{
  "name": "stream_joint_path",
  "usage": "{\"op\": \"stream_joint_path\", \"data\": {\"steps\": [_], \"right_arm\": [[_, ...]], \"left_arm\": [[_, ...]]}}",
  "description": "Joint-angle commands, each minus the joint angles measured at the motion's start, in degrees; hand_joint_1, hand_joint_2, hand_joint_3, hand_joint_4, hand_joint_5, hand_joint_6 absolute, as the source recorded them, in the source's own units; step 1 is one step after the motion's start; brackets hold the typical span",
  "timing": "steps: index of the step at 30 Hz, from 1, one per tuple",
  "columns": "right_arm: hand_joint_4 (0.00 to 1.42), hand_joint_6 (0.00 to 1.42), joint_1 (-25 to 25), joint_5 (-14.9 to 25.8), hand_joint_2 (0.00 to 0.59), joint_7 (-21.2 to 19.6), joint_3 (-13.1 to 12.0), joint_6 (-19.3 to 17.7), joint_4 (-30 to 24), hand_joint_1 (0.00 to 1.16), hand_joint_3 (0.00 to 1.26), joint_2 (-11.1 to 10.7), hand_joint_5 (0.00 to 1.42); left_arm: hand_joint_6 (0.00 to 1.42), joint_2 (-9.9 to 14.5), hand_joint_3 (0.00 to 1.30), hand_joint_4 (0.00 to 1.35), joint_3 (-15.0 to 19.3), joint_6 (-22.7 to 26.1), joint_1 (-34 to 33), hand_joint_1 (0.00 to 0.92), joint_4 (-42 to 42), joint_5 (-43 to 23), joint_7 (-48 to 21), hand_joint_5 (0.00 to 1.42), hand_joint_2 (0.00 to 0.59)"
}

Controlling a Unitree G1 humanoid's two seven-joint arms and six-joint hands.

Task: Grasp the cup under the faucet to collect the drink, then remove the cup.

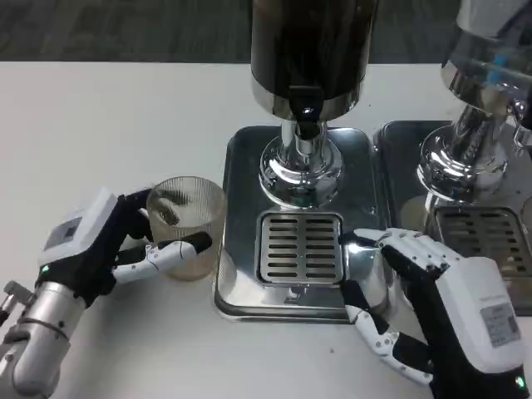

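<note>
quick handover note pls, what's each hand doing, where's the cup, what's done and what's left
Left hand: holds the ribbed clear cup, fingers wrapped around its side.
Right hand: open, holding nothing, by the right edge of the drip tray.
Cup: upright on the white table, just left of the tray, not on the grate and not under the faucet. Looks empty, though the ribbed wall makes that hard to judge.
Done: cup grasped.
Left: move it onto the grate under the faucet, collect the drink, then take the cup away.

Left hand (100, 245) gripping; right hand (432, 303) spread.
</note>
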Motion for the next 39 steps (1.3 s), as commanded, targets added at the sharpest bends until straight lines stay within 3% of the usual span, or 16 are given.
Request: {"op": "stream_joint_path", "data": {"steps": [1,11,39], "right_arm": [[0.41,0.49,-0.29,0.75,0.438,0.10,-0.15,-0.55,-0.13,0.44,0.42,-0.34,0.37],[0.41,0.49,-0.63,1.06,0.435,0.02,0.05,-0.76,0.24,0.44,0.42,-0.49,0.37],[0.41,0.45,0.68,1.51,0.442,0.40,-0.08,-1.05,-0.60,0.46,0.42,-0.50,0.37]], "left_arm": [[0.68,-0.37,0.45,0.53,0.78,-1.65,0.39,0.163,0.60,-0.26,2.85,0.67,0.181],[0.70,0.11,0.46,0.55,1.68,-3.06,1.87,0.168,0.13,-0.20,7.25,0.68,0.188],[0.78,0.70,0.49,0.58,3.76,-6.28,3.90,0.191,-1.27,-0.13,9.65,0.73,0.204]]}}
